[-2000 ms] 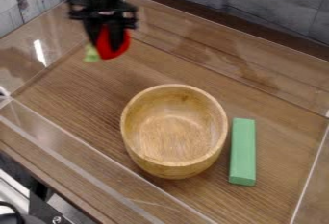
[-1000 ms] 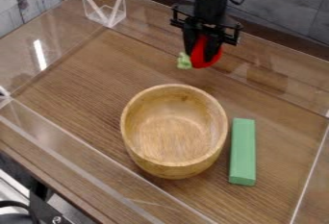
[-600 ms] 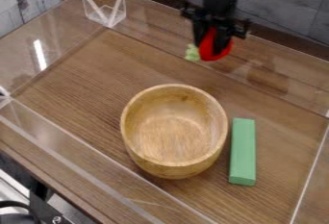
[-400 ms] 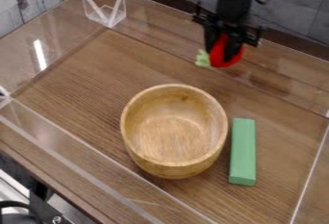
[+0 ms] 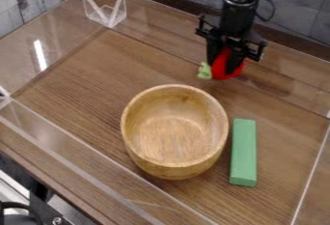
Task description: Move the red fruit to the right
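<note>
Camera view: gripper (image 5: 230, 63) stays clamped on the fruit (image 5: 227, 66), carried rightward since a second ago to just beyond the bowl's (image 5: 176, 130) far right rim, so a set-down looks close.

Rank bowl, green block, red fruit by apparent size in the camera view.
1. Bowl, clearly the largest.
2. Green block, long and narrow, far smaller in area than the bowl.
3. Red fruit, smallest, though it sits farther from the camera and the claw partly hides it, so its true size is less sure.
</note>
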`<state>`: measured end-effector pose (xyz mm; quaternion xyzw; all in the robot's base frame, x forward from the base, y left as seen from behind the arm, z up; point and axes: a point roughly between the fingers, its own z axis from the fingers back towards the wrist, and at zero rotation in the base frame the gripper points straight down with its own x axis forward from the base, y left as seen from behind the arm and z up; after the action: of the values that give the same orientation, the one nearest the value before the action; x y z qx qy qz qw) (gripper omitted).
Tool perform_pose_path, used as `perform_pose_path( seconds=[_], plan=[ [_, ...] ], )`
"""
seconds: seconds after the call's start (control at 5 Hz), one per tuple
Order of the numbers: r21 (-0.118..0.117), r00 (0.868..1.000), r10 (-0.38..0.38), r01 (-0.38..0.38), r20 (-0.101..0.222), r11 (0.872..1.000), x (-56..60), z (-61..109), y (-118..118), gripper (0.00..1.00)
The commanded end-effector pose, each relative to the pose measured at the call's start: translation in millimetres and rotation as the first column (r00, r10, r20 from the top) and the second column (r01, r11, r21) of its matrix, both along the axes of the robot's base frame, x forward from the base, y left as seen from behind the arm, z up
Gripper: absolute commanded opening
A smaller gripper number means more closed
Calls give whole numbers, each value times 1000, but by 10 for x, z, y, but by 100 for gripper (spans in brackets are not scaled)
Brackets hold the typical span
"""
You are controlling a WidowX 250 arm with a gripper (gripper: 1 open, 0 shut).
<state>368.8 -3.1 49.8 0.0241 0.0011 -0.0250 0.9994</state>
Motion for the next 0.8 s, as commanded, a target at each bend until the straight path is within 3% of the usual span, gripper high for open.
perform_pose_path(
  seconds=[0.0, 0.6],
  plan=[
    [12, 999, -7, 7, 51, 1000, 74, 109, 97, 0],
    [12, 998, 26, -27, 51, 1000, 79, 148, 246, 0]
  ],
)
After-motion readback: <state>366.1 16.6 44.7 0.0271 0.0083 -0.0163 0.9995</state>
